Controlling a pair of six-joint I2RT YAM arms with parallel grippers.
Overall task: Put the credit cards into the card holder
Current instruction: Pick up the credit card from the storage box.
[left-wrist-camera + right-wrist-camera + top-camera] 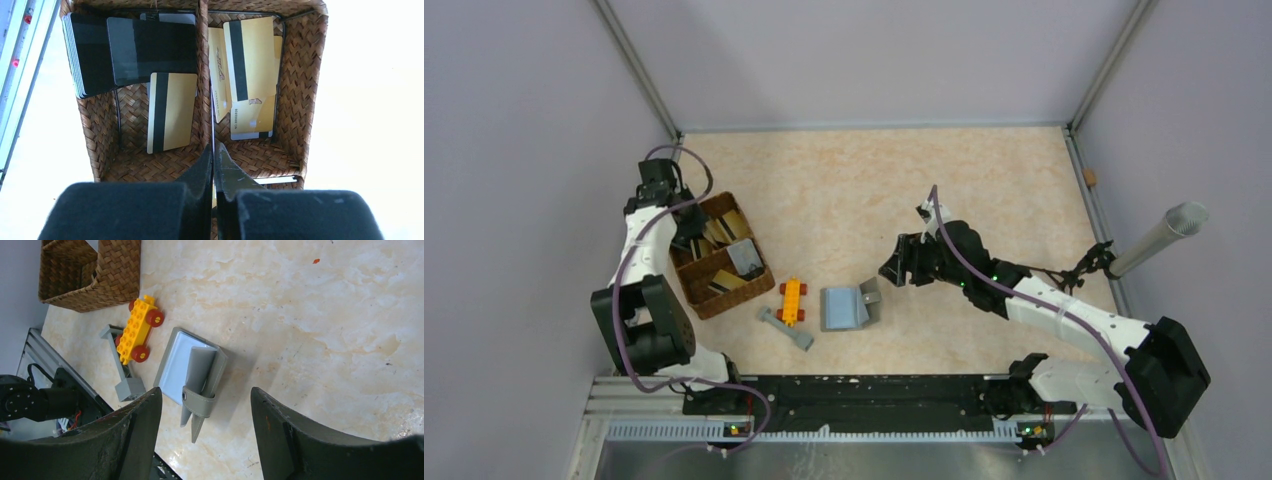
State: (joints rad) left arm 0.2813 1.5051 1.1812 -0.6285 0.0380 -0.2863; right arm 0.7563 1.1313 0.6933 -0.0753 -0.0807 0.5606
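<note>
Several cards lie in both compartments of tray. Left hand closed tight above divider; thin edge shows ahead of tips, cannot tell if card pinched. Right hand open, hovering over holder, touching nothing. Holder half open on desk, beside toy brick. Your risks: you lift on empty pinch; thin card slips or twists from tips; flap drops shut, pocket blocked at insertion.
</note>
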